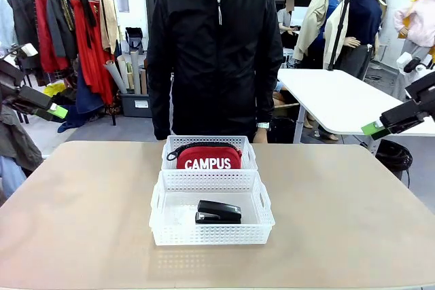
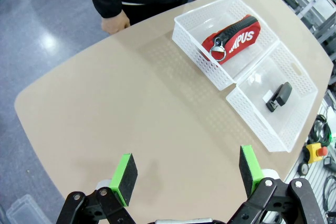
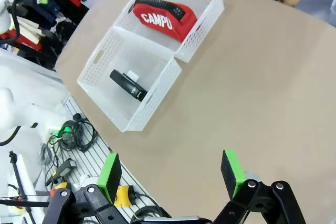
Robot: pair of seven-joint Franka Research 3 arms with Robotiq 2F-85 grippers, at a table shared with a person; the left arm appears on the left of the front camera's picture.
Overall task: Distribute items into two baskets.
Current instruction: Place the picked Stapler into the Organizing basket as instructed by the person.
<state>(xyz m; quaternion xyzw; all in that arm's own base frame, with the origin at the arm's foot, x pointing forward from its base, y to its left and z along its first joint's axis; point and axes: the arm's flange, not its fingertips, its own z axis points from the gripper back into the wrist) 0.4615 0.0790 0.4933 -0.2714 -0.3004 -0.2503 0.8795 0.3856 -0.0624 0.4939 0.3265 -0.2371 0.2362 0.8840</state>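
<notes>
Tan table (image 1: 81, 222), clothes rack (image 1: 61, 25) behind, pouch (image 1: 209, 158) and stapler (image 1: 218, 212) in separate touching baskets (image 1: 212, 236), left gripper (image 2: 186, 174) and right gripper (image 3: 170, 174) both spread, empty.

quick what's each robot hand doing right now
Left hand: open, holding nothing.
Right hand: open, holding nothing.

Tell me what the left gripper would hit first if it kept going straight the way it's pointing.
Probably bare table. The open left gripper looks down at empty tabletop between its fingers; both baskets sit off to the side of that line. Depth is hard to judge.
</notes>
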